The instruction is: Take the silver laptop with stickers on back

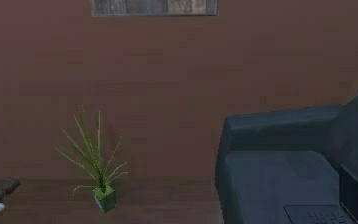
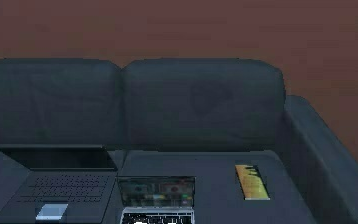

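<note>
Sitting open on the seat of a dark blue-grey upholstered sofa (image 2: 202,105), the silver laptop (image 2: 157,203) with a pale keyboard lies at the bottom middle of your arm side view. Its upright panel is dark and mottled with small coloured patches. Just beside it, toward that view's left, an open black laptop (image 2: 59,180) with a dark keyboard and a pale touchpad rests on the neighbouring seat cushion. Toward the right, apart from both machines, a flat yellow-orange rectangular object (image 2: 252,182) lies on the same seat near the sofa's arm. Two plump back cushions rise behind all three, against a reddish-brown wall (image 2: 177,25).

Your forward view takes in the same sofa (image 1: 277,160) at its right, the reddish-brown wall (image 1: 167,70) beyond, and a spiky green plant in a small green pot (image 1: 99,170) on the floor at the wall's foot. A grey-framed picture (image 1: 154,6) hangs at the top edge. You cannot tell the end effector's state from either view, so nothing can be placed against it.
</note>
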